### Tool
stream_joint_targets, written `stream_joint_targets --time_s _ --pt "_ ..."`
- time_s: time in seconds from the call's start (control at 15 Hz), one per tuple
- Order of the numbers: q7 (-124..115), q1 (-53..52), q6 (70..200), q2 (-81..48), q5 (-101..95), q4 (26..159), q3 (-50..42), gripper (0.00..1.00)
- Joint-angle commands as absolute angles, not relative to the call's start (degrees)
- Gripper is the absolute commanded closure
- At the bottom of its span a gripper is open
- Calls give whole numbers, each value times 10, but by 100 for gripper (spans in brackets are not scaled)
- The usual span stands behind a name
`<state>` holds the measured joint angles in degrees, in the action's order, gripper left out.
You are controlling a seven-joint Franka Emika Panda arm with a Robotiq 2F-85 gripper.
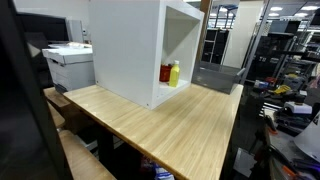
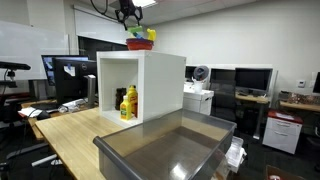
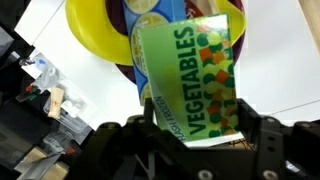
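Note:
My gripper [image 3: 195, 135] is shut on a green box of frozen vegetables [image 3: 190, 75], whose lower edge sits between the two black fingers. The box hangs over a yellow bowl [image 3: 95, 30] nested in a purple-red one. The bowls stand on top of a white open-front cabinet [image 3: 280, 60]. In an exterior view, the gripper [image 2: 128, 14] is high above the cabinet [image 2: 150, 80], just over the bowls [image 2: 141, 43] with the box [image 2: 138, 33]. The gripper is out of frame where the cabinet [image 1: 125, 50] fills an exterior view.
A yellow bottle [image 1: 175, 73] and a red one [image 1: 165, 73] stand inside the cabinet, also seen in an exterior view [image 2: 127, 103]. The cabinet stands on a wooden table [image 1: 170, 125]. A large grey bin [image 2: 170, 150] is in front. A white lidded box [image 1: 68, 62] is beside the table.

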<state>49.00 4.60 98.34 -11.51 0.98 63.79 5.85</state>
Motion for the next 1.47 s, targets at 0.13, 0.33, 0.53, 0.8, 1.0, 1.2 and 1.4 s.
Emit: stream_joint_targets --time_s 0.13,0.33,0.53,0.8,1.0,1.2,1.4 --pt "514 63 977 -116 30 637 55 47" --pt "515 66 973 -121 37 637 55 47" --pt "518 68 968 -126 46 634 54 47" --pt "522 67 965 -131 51 628 53 47" --pt "518 65 951 -141 48 614 52 47" --pt "516 65 939 -151 48 601 52 47" --pt "516 65 926 -160 49 586 52 47"
